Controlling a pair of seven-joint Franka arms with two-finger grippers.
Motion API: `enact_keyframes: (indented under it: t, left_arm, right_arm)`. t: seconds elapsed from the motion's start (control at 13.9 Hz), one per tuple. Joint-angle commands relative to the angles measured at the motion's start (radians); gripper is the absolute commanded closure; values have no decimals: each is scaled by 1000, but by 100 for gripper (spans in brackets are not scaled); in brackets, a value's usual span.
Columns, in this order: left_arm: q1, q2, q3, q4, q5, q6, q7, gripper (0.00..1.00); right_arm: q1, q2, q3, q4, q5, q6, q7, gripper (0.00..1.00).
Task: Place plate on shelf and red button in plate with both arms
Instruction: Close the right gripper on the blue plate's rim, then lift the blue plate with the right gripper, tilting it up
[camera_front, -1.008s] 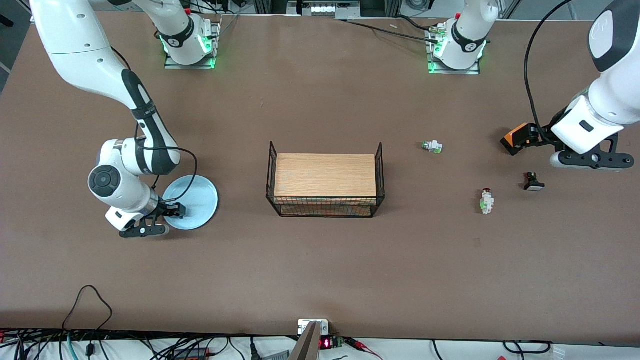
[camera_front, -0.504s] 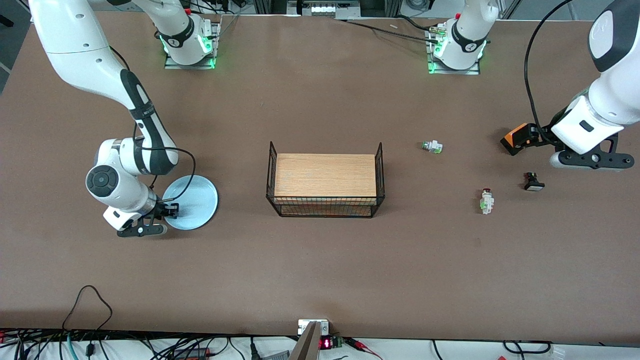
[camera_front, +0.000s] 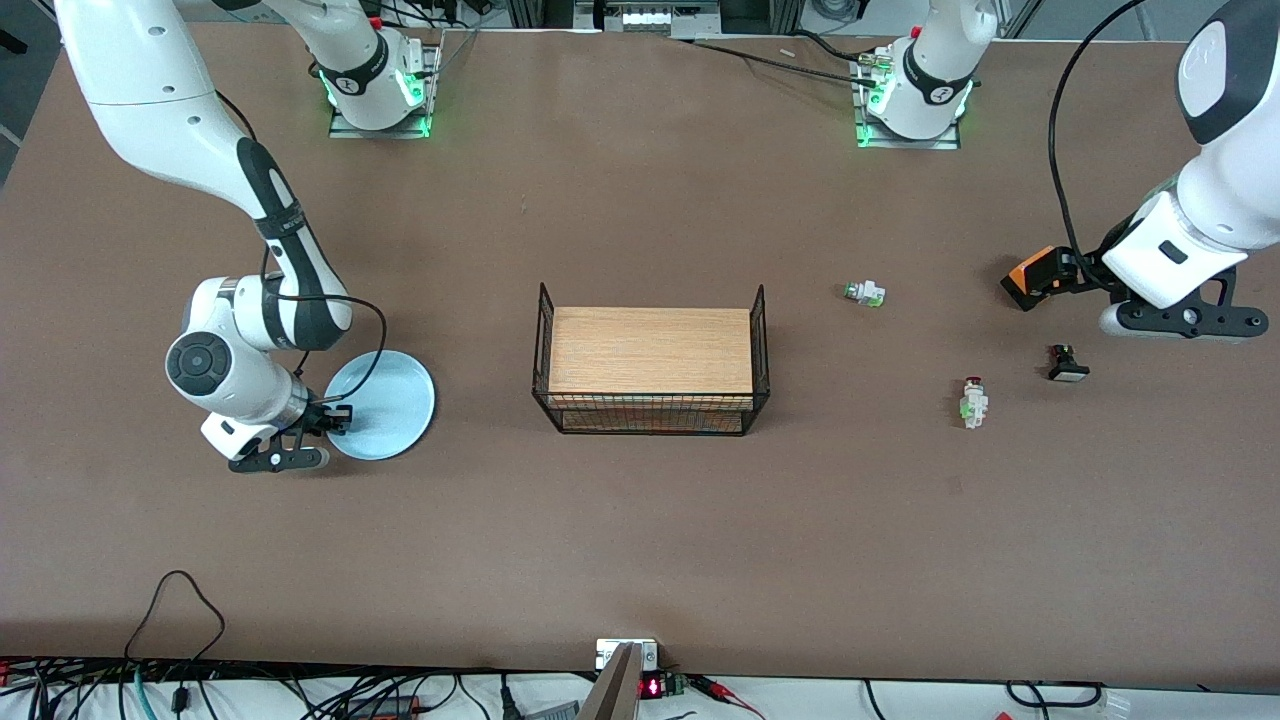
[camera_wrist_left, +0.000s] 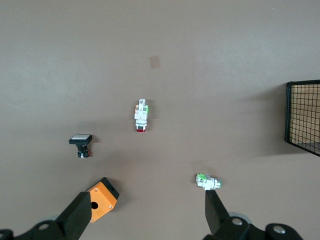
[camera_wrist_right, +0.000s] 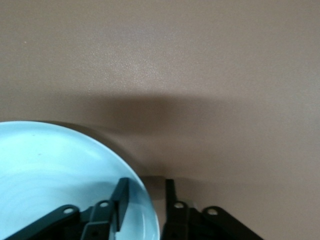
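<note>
The pale blue plate (camera_front: 385, 395) (camera_wrist_right: 50, 165) lies flat on the table toward the right arm's end. My right gripper (camera_front: 335, 420) (camera_wrist_right: 146, 185) is low at the part of its rim nearest the right arm's end. One finger is over the plate's inside and the other is outside the rim, with a narrow gap showing on each side. The red button (camera_front: 973, 402) (camera_wrist_left: 141, 116), white with a dark red cap, lies on the table toward the left arm's end. My left gripper (camera_front: 1185, 320) (camera_wrist_left: 146, 200) hangs open and empty above the table there and waits.
A wire basket with a wooden bottom (camera_front: 650, 350) (camera_wrist_left: 305, 117) stands mid-table. Around the red button lie a white part without a red cap (camera_front: 865, 293) (camera_wrist_left: 207, 181), a small black part (camera_front: 1067, 363) (camera_wrist_left: 80, 144) and an orange box (camera_front: 1030, 277) (camera_wrist_left: 102, 199).
The right gripper's fingers have drawn closer together around the plate's rim, and its wrist has shifted slightly toward the right arm's end. The left arm has not moved.
</note>
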Motion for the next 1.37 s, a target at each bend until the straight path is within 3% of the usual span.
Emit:
enact_keyframes:
  t: [0.0,0.22,0.29,0.65,1.3]
  left_arm:
    - [4,11,-2,29,6,-21,22,0]
    - [5,11,-2,29,6,-21,22,0]
    - [4,11,-2,29,6,-21,22,0]
    - [5,11,-2,29,6,-21,22,0]
    - [4,11,-2,29,6,-21,22,0]
  right_arm:
    - [1,-20,-4,-26,-9,-24,-13,78]
    - [4,-21,-3,-23,-9,-79,-6,97]
    - [4,-21,-3,-23,-8,-85,0,99]
    - [2,-41,-4,-18,3,-87,11,100]
    - [19,-188,-4,-20,5,-148,22,100]
